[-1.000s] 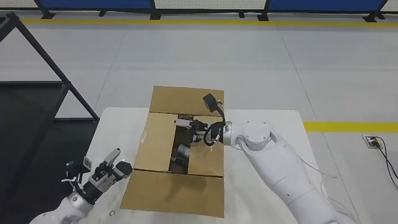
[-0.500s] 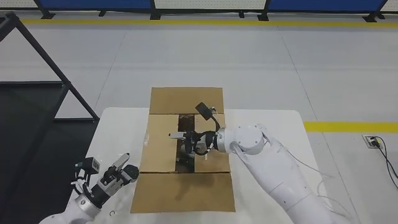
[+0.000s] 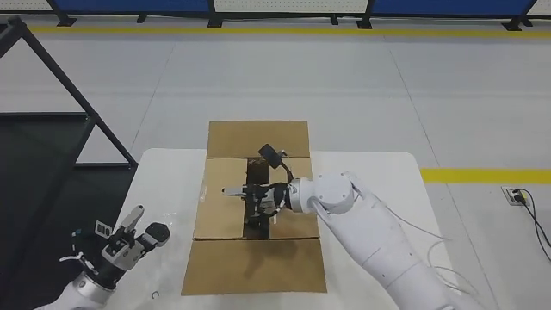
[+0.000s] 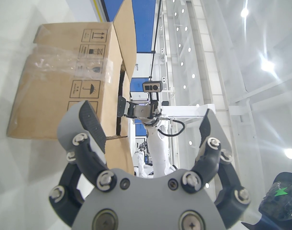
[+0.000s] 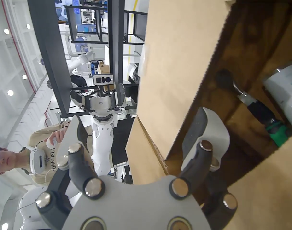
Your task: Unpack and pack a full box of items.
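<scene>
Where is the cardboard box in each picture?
Top view: cardboard box mid-table, flaps open.
Left wrist view: its taped side wall, past the left pincer.
Right wrist view: its flap and dark inside, close up.
Shared landmark: right pincer at the opening.

The box (image 3: 254, 254) is sitting on the middle of the counter (image 3: 392, 172), at the lower centre of the top view, its outer flaps lying open toward the upper and lower edges. The right jaws are straddling an inner flap's (image 5: 174, 48) edge over the central gap. Inside, a bottle (image 5: 283, 92) and a tool (image 5: 261, 111) are lying side by side. The left jaws are hanging at lower left, well apart from the box.
</scene>
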